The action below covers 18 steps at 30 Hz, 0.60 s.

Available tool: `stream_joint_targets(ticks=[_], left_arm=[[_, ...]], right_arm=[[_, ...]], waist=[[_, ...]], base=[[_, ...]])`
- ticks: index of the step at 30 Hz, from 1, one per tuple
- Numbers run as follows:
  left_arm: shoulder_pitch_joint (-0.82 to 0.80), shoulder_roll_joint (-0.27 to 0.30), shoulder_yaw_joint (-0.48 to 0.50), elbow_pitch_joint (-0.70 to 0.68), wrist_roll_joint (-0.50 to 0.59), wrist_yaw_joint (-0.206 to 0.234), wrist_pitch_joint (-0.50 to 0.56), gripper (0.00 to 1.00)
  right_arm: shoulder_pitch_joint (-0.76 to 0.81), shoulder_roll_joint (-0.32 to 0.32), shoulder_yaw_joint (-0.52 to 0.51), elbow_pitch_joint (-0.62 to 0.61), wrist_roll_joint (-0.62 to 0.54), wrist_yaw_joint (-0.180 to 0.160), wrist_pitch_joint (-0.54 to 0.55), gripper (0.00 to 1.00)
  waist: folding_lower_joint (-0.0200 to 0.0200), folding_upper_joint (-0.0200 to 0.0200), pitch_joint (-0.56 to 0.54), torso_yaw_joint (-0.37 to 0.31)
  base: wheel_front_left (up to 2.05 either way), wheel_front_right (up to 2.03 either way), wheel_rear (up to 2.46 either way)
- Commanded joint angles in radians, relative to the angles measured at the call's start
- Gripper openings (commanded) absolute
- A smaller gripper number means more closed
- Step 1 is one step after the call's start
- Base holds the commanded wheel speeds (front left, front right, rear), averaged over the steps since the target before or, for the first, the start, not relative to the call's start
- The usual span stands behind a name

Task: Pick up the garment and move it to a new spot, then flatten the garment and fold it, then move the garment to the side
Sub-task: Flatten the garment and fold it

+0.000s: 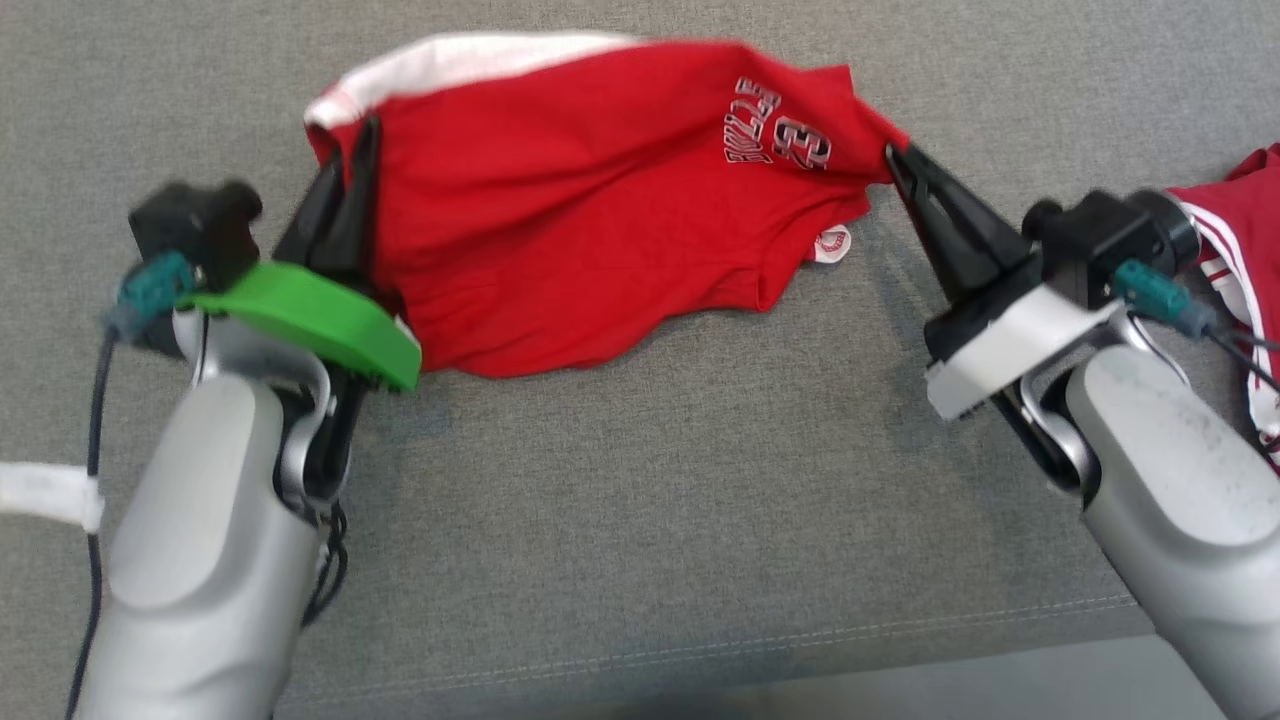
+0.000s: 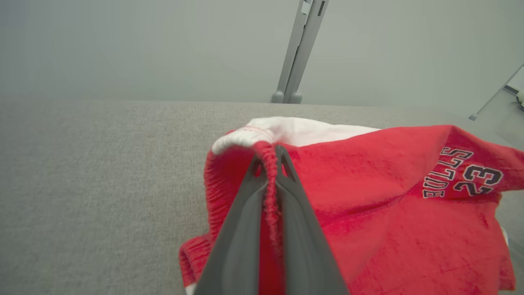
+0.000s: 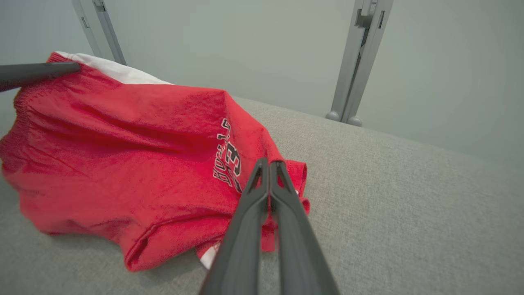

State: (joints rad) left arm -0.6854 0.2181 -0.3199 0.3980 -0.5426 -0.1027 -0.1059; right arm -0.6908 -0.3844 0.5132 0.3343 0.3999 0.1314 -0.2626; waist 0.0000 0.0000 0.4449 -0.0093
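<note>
The garment [image 1: 580, 200] is a pair of red shorts with a white side stripe and a "BULLS 23" print, stretched between my two grippers above the grey cushion. My left gripper [image 1: 362, 140] is shut on its gathered red waistband edge, which shows pinched between the dark fingers [image 2: 268, 157] in the left wrist view. At the other end my right gripper [image 1: 893, 153] is shut on the leg hem near the print; the right wrist view has that hem [image 3: 294, 176] clamped at the closed fingertips [image 3: 269, 163]. The middle of the garment [image 3: 123, 155] sags onto the cushion.
A second red garment with white stripes [image 1: 1240, 250] lies at the right edge, behind my right wrist. The grey cushion [image 1: 650, 520] spreads toward me, its seam [image 1: 700, 650] near the front. Two metal frame posts [image 3: 356, 65] stand beyond the far edge.
</note>
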Motion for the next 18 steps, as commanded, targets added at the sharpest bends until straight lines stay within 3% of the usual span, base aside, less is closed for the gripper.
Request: stream_joint_targets(ticks=[1,10,18], left_arm=[[0.061,0.009,0.004,-0.023,-0.012,0.007,-0.005,0.0],[0.373,0.054,0.031,-0.207,-0.109,0.034,0.061,0.0],[0.495,0.071,0.052,-0.321,-0.181,0.067,0.138,0.0]], right_arm=[[0.045,-0.01,0.0,-0.017,-0.007,-0.002,-0.003,0.0],[0.302,0.003,-0.07,-0.046,0.015,-0.002,-0.003,0.0],[0.388,0.016,-0.093,-0.049,0.037,-0.002,-0.003,0.0]], waist=[[0.0,0.0,-0.001,0.002],[0.0,0.0,-0.006,0.015],[0.0,0.0,-0.016,0.023]], base=[[0.0,0.0,0.0],[0.0,0.0,0.0],[0.0,0.0,0.0]])
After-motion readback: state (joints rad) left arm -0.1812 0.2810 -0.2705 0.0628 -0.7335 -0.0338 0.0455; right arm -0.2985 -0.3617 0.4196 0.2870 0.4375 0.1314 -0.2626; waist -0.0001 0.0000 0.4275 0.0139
